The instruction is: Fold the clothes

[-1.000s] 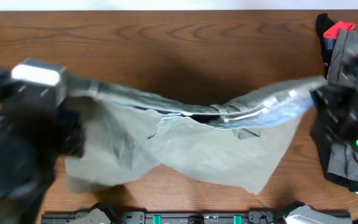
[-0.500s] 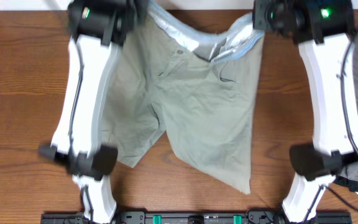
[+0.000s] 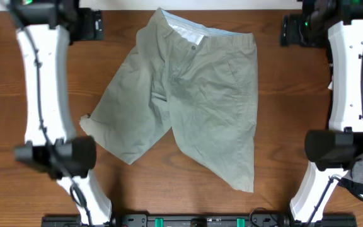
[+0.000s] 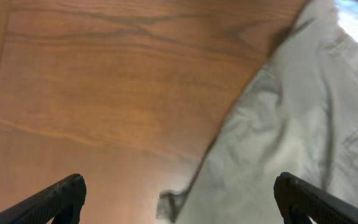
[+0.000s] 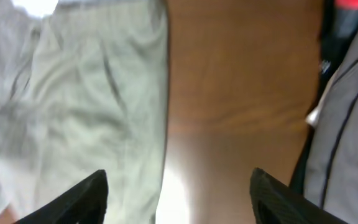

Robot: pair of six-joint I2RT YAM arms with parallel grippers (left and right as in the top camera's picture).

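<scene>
The wooden table holds the shorts spread flat at centre, waistband toward 12 o'clock. What looks like a grey garment lies at 3 o'clock. The left gripper and right gripper both gape wide, empty, flanking the waistband.

Khaki shorts left, wood table middle, grey garment right, fingers spread wide below

— Shorts?
— Matt woven cloth, creased. Paler, smoother lining.
— Table?
— Wood grain, smooth, semi-gloss. Glare directly beneath the right gripper.
— Right of that gripper?
— Grey garment, matt cloth. Arm shell: glossy white plastic.
</scene>
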